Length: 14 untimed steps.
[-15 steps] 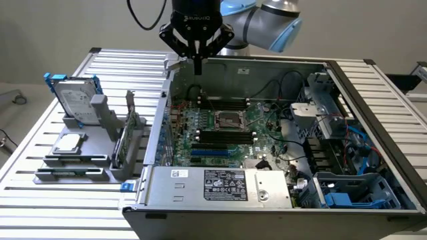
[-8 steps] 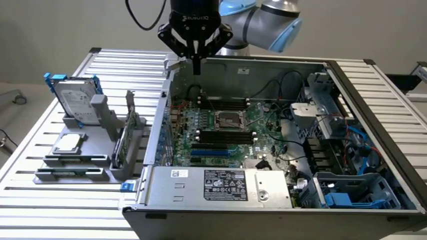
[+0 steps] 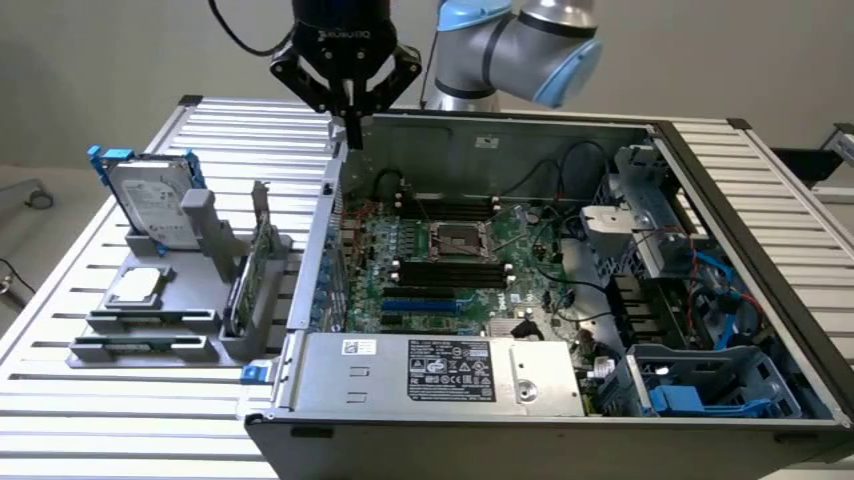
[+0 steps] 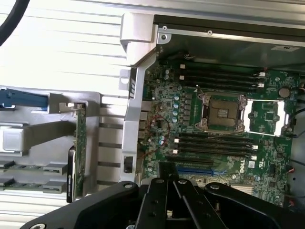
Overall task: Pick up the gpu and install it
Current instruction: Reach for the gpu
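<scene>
The gpu point(image 3: 254, 275) is a thin green card with a silver end bracket. It stands on edge in the grey holder point(image 3: 200, 335) on the exterior view's left, beside the open computer case point(image 3: 320, 250). In the wrist view the gpu point(image 4: 77, 148) shows edge-on, with a black cooler face along one side. My gripper point(image 3: 354, 128) hangs shut and empty above the case's far corner, up and away from the card. In the wrist view the gripper point(image 4: 169, 187) has its jaws together over the motherboard point(image 4: 224, 124).
A silver hard drive in a blue frame point(image 3: 151, 200) and a small square chip point(image 3: 138, 287) share the holder. Inside the case lie the motherboard point(image 3: 454, 255) with blue slots point(image 3: 427, 300), loose cables point(image 3: 574, 290), a power supply point(image 3: 447, 372) and drive cages point(image 3: 667, 230).
</scene>
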Tool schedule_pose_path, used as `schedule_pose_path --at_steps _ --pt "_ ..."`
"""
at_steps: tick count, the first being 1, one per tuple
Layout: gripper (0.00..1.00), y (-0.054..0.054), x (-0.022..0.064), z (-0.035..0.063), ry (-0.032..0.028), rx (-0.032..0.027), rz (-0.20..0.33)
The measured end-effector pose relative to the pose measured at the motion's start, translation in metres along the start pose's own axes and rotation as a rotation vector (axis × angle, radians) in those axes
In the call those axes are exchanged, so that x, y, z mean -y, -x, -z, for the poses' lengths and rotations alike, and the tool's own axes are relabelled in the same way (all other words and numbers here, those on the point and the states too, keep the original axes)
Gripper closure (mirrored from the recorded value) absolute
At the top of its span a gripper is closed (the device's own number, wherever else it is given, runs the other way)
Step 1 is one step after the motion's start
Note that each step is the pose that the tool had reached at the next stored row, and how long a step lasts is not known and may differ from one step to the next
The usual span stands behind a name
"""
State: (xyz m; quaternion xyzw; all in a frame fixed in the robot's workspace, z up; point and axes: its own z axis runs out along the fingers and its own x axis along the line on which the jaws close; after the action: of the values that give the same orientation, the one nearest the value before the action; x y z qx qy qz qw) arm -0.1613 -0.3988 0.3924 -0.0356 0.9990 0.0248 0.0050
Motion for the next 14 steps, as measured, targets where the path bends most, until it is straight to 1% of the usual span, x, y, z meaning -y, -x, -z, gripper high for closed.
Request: schedule_pose_path --at_steps 5,9,14 --pt "0.89 -0.023 -0.0016 -0.0003 0.0002 -0.0040 0.000" --pt "0.89 -0.041 -0.0028 -0.0015 0.0005 -0.0082 0.000" --pt "0.89 -0.064 -0.0043 -0.0042 0.0010 -0.0157 -0.001"
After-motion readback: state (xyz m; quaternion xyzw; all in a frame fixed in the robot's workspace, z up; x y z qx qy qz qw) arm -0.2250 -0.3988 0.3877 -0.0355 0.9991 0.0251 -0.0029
